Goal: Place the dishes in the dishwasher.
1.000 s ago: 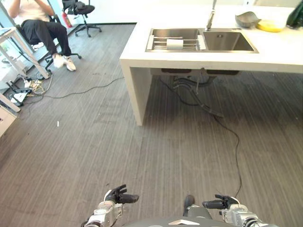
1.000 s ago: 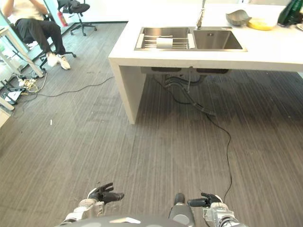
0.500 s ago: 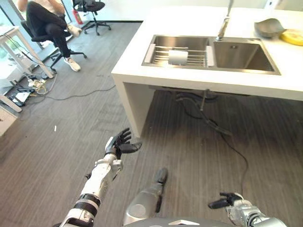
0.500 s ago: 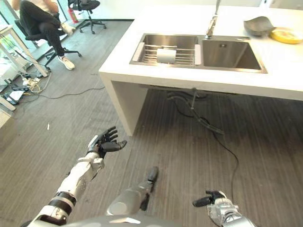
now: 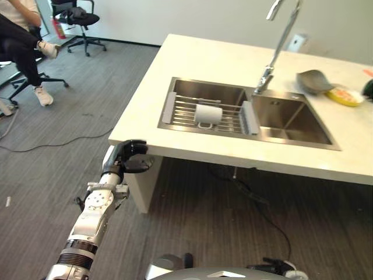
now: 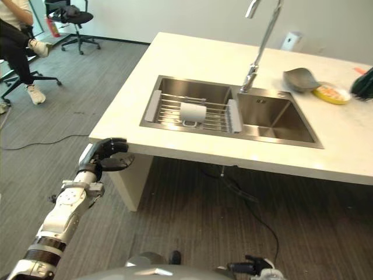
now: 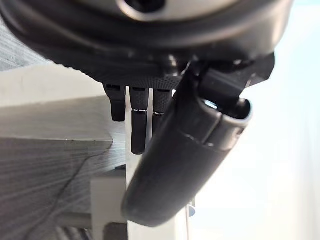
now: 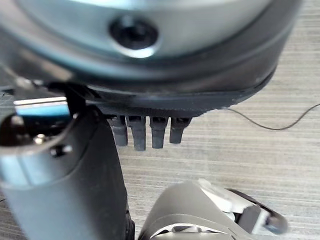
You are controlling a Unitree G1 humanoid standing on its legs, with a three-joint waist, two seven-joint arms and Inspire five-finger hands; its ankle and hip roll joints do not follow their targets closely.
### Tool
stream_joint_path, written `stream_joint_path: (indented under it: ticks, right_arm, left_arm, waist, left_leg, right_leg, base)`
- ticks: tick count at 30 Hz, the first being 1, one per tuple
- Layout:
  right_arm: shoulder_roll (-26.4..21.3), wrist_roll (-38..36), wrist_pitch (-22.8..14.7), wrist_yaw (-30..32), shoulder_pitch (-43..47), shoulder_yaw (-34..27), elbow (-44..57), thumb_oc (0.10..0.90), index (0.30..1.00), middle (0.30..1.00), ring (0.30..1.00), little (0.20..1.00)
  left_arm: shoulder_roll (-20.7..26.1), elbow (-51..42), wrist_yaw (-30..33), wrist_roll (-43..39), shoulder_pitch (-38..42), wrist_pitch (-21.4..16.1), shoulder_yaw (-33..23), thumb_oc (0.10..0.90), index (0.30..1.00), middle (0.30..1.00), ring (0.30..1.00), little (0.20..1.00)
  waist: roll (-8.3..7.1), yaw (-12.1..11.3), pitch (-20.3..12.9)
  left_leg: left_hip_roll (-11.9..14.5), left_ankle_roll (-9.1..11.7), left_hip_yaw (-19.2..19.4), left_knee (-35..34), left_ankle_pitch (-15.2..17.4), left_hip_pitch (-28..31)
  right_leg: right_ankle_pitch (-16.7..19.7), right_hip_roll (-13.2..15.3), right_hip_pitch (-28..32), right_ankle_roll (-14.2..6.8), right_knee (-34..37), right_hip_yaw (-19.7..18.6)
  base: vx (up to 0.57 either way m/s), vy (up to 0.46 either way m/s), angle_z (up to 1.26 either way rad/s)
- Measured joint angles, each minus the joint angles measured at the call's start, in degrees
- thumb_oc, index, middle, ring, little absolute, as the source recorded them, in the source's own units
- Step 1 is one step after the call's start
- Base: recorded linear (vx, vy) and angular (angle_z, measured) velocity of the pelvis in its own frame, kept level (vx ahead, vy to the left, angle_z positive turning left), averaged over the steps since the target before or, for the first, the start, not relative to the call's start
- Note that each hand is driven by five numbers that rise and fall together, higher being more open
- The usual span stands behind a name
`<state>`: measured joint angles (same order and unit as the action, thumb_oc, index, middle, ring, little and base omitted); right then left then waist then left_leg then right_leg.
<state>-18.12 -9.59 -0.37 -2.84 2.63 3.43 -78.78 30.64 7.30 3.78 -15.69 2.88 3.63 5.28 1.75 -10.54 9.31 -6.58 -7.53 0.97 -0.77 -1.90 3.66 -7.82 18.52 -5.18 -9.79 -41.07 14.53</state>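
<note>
The left robot hand [image 5: 127,156] is raised at the left of the frame, just beside the near left corner of the white worktop [image 5: 192,64], its fingers open with the thumb [image 7: 180,160] apart below them, holding nothing. In its wrist view the fingers [image 7: 137,125] hang in front of the worktop's pale edge. The right robot hand [image 6: 252,268] sits at the bottom edge of the frame, low over the grey striped floor [image 5: 58,151]; its wrist view shows the fingers [image 8: 145,131] short and relaxed over the floor, holding nothing.

Above and right of the left robot hand, in the middle of the frame, a double steel sink [image 5: 294,122] is set into the worktop. Its left basin carries a wire rack [image 5: 180,111], and a white mug [image 5: 208,114] lies on its side on that rack. A tall faucet [image 5: 278,44] rises behind the divider between the basins. At the upper right of the frame, on the worktop, a grey bowl [image 5: 315,80] rests tilted, touching a yellow plate [image 5: 345,96].

At the upper left, a person [image 5: 20,41] sits on an office chair, and a second office chair [image 5: 78,20] stands behind.
</note>
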Motion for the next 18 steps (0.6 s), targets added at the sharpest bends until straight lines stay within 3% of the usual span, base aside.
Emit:
stream_joint_path:
  ticks: [2, 4, 5, 6, 9, 10, 13, 18]
  right_arm:
    - [-0.9, -0.3, 0.2, 0.0, 0.2, 0.1, 0.4, 0.800, 0.900, 0.900, 0.900, 0.900]
    - [-0.4, -0.8, 0.2, -0.5, 0.0, 0.6, 0.3, 0.800, 0.900, 0.900, 0.900, 0.900]
    - [0.3, -1.3, 0.1, -0.7, -0.1, 0.7, 0.3, 0.800, 0.900, 0.900, 0.900, 0.900]
    - [1.9, -2.3, -0.1, -0.9, 0.1, 0.6, 0.4, 0.800, 0.900, 0.900, 0.900, 0.900]
    - [3.6, -1.6, 0.0, -1.5, -0.3, 2.5, 0.3, 0.800, 0.900, 0.900, 0.900, 0.900]
    - [3.5, -1.2, 0.1, -1.7, -0.4, 2.7, 0.5, 0.800, 0.900, 0.900, 0.900, 0.900]
    - [3.9, -0.5, 0.2, -2.1, -1.5, 4.6, 0.8, 0.800, 0.900, 0.900, 0.900, 0.900]
    - [3.8, -0.5, 0.2, -1.8, -1.8, 4.4, 0.1, 0.800, 0.900, 0.900, 0.900, 0.900]
  left_arm:
    - [1.4, -2.7, -0.8, 3.9, 0.0, 0.2, 1.4, 0.800, 0.900, 0.900, 0.900, 0.900]
    - [2.0, -3.5, -0.3, 10.2, 0.4, -1.2, 1.3, 0.800, 0.900, 0.900, 0.900, 0.900]
    - [2.1, -3.5, 0.3, 12.1, 0.6, -1.4, 0.9, 0.800, 0.900, 0.900, 0.900, 0.900]
    - [2.5, -3.5, 1.2, 13.8, 1.0, -2.2, 0.9, 0.800, 0.900, 0.900, 0.900, 0.900]
    - [4.1, -4.9, -0.6, 17.5, 1.1, -2.5, 1.8, 0.800, 0.900, 0.900, 0.900, 0.900]
    - [4.0, -5.2, -0.9, 17.5, 0.7, -3.2, 1.8, 0.800, 0.900, 0.900, 0.900, 0.900]
    - [5.5, -5.2, -2.0, 17.5, 0.6, -3.2, 2.0, 0.800, 0.900, 0.900, 0.900, 0.900]
    - [6.0, -3.8, -0.8, 17.5, 0.6, -3.0, 1.2, 0.800, 0.900, 0.900, 0.900, 0.900]
  waist:
    - [0.52, 0.2, 0.4]
    - [0.06, 0.7, 0.2]
    - [0.01, 1.1, 0.2]
    - [-0.87, 1.9, -0.3]
    - [-4.25, 1.2, -3.2]
    - [-3.89, 0.6, -3.3]
    - [-3.41, 0.4, -3.5]
    - [-3.34, 0.0, -3.7]
  left_leg:
    - [-0.3, 1.0, 0.3, -1.3, -0.4, 1.0]
    - [-1.8, 1.1, -1.9, -3.1, -0.3, 3.1]
    - [-2.2, 1.2, -3.0, -3.8, -0.1, 4.5]
    - [-2.7, 0.7, -3.9, -4.1, 0.3, 6.3]
    - [-3.9, -0.1, -6.9, -4.1, 1.6, 7.6]
    - [-3.1, 1.1, -8.5, -4.2, 1.9, 8.4]
    - [-0.5, 3.4, -8.3, -4.2, 2.6, 9.6]
    - [2.5, 5.3, -8.1, -4.2, 3.2, 9.6]
  right_leg:
    - [2.0, 1.7, 0.0, -0.1, 19.1, 3.2]
    - [8.0, 0.6, 0.4, -2.3, 39.1, -2.3]
    - [10.9, -0.7, 0.4, -3.6, 44.4, -7.0]
    - [14.1, -2.1, -0.4, -4.6, 43.6, -9.8]
    - [16.4, -3.3, -0.2, -2.6, 36.8, -6.7]
    - [17.2, -4.4, 1.5, 0.4, 38.4, -5.6]
    - [18.5, -7.3, 7.9, 1.4, 45.9, -4.5]
    - [18.0, -10.2, 8.9, 3.1, 47.0, -3.8]
  base:
    - [0.28, -0.337, 0.67]
    - [0.21, -0.272, 0.54]
    - [0.14, -0.317, 0.78]
    - [0.08, -0.253, 0.76]
    - [0.10, -0.225, 0.71]
    - [0.08, -0.288, 0.69]
    - [0.03, -0.159, 0.49]
    - [0.02, -0.127, 0.10]
